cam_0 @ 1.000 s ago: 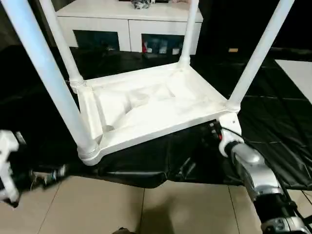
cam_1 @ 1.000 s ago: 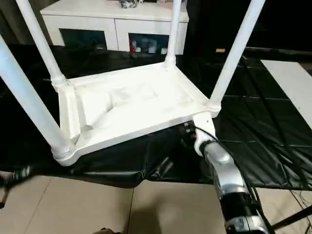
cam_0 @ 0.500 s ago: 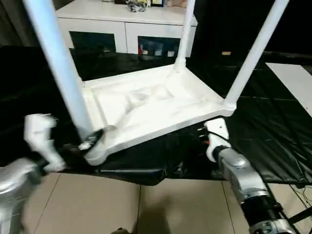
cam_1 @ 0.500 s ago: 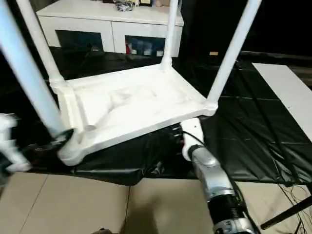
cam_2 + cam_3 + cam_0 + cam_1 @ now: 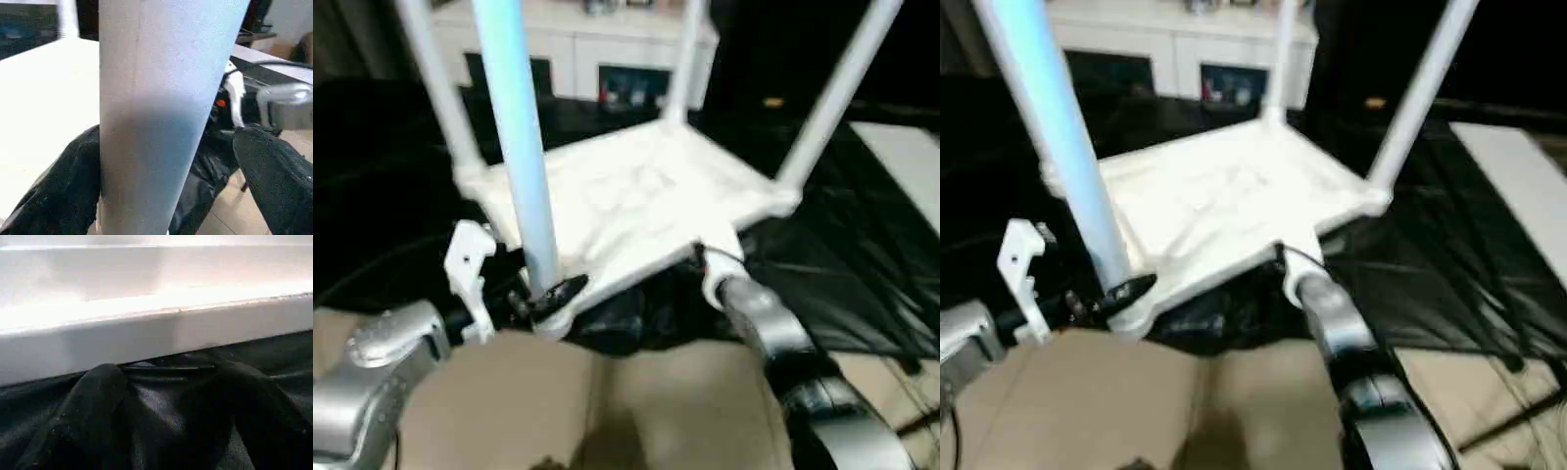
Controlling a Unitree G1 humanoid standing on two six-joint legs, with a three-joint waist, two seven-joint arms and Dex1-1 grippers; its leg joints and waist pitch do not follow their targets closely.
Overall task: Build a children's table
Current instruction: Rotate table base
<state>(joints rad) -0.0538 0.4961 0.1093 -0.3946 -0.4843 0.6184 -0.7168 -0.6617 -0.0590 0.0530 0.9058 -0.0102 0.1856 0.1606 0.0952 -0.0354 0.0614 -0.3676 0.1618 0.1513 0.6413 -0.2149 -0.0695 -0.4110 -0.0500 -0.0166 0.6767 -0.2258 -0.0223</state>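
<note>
The children's table (image 5: 636,196) lies upside down on the black-covered table, its four white legs standing up. My left gripper (image 5: 546,294) is at the base of the near left leg (image 5: 521,147). In the left wrist view that leg (image 5: 161,98) stands between the black fingers (image 5: 274,181); it touches one finger and a gap shows on the other side, so the left gripper (image 5: 168,142) is open around it. My right gripper (image 5: 164,372) is open at the tabletop's near edge (image 5: 156,333), its fingers resting on the black cover just below that edge.
A white cabinet (image 5: 607,44) with glass doors stands behind the black-covered table (image 5: 862,274). A tiled floor (image 5: 607,401) lies in front of it. A white board (image 5: 1518,186) lies on the cover at the far right.
My left arm has moved level from the left to the near left leg, with a finger now on each side. The right arm stays at the near edge. The camera has shifted.
</note>
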